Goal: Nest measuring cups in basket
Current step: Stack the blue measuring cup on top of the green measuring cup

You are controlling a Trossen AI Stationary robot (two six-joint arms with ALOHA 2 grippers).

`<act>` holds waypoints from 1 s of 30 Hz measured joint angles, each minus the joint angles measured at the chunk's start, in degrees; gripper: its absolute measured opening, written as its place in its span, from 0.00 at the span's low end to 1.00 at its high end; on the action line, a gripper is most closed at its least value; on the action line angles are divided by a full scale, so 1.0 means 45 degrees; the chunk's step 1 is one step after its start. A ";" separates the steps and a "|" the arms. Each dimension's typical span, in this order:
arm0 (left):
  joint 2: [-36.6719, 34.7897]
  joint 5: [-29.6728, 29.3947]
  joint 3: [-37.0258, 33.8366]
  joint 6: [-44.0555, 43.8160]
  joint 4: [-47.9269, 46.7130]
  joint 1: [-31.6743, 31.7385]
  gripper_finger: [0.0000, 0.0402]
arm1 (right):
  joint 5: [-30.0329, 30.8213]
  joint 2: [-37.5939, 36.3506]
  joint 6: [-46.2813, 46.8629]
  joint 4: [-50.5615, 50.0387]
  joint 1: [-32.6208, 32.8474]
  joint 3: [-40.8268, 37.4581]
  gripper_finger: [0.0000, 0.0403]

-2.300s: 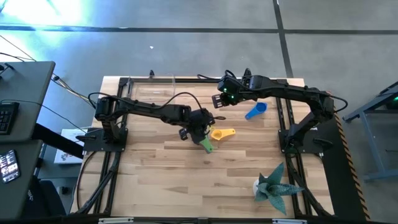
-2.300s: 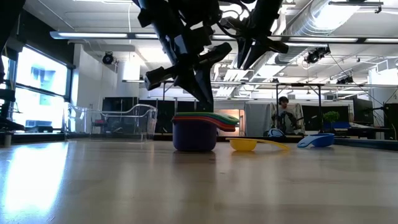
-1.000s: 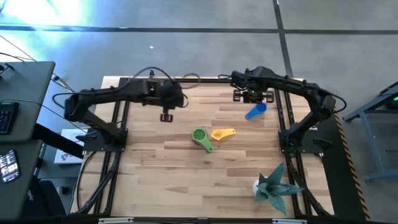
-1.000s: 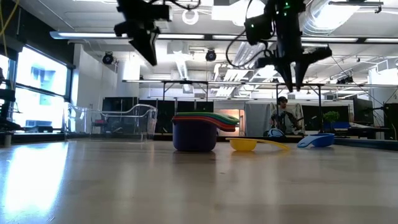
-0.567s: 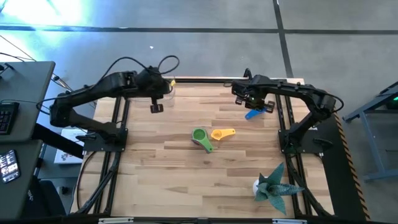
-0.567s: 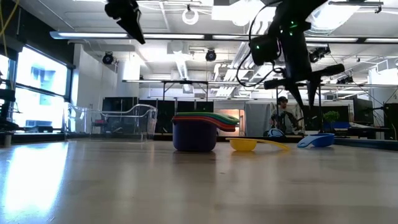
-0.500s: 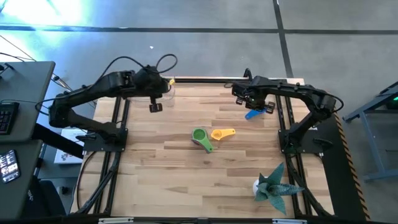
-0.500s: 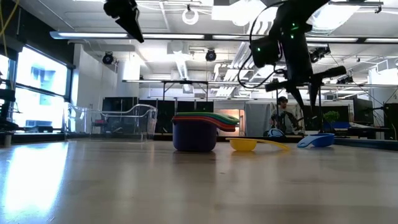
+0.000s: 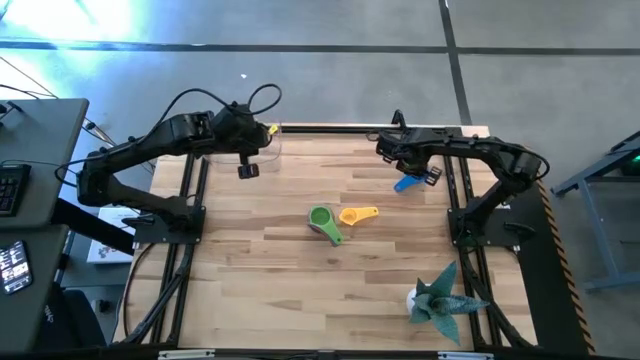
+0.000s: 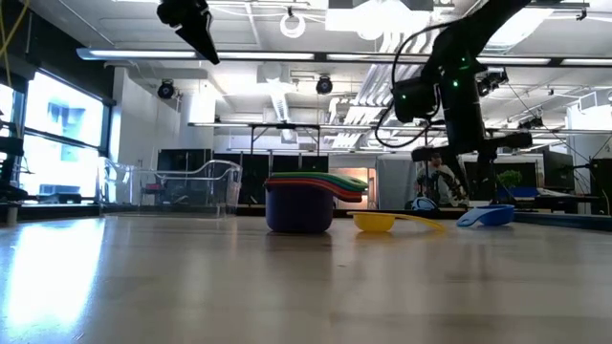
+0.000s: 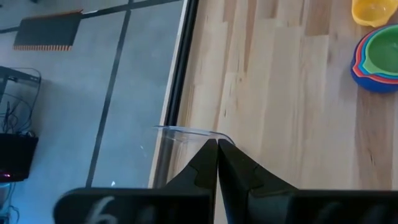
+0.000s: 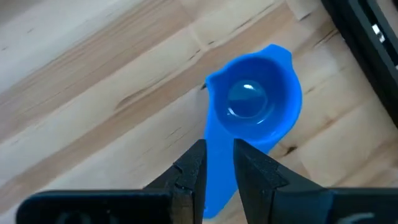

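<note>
A nested stack of cups [image 9: 321, 219] [image 10: 299, 205] [image 11: 378, 53], purple outermost and green innermost, stands mid-table. Beside it to the right lies the yellow cup [image 9: 352, 215] [image 10: 375, 222], and the blue cup [image 9: 404, 183] [image 10: 486, 216] [image 12: 252, 109] rests on the boards at far right. My right gripper [image 9: 410, 176] [image 12: 217, 158] hangs low over the blue cup, open by a narrow gap, with a finger on each side of its handle [image 12: 214, 183]. I cannot tell whether the fingers touch it. My left gripper [image 9: 247, 170] [image 11: 217, 146] is shut, high above the clear basket [image 10: 172, 186] [image 11: 186, 132] at the far-left corner.
A spiky teal plant figure [image 9: 440, 297] sits near the table's near-right corner. Black frame rails [image 9: 188, 230] run along the left and right sides. A person [image 10: 435, 177] shows in the room beyond the table. Bare boards [image 9: 300, 290] lie toward the near edge.
My right gripper has moved to the right and come down over the blue cup, ending with its fingers beside the handle. My left gripper has risen and drifted toward the far-left corner, over the basket. The cups have stayed where they were.
</note>
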 joint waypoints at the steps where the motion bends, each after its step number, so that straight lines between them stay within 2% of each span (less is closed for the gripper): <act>1: 0.0000 0.0001 0.0000 0.0089 0.0001 0.0000 0.01 | 0.0060 0.0000 0.0247 0.0111 -0.0015 -0.0160 0.18; 16: 0.0000 0.0000 0.0000 0.0379 0.0024 0.0000 0.01 | 0.0791 0.0043 0.0684 0.1181 -0.0827 -0.0591 0.18; 30: 0.0000 0.0005 0.0000 0.0473 0.0015 0.0401 0.01 | 0.0903 0.1204 0.0789 0.1317 -0.0830 -0.0587 0.18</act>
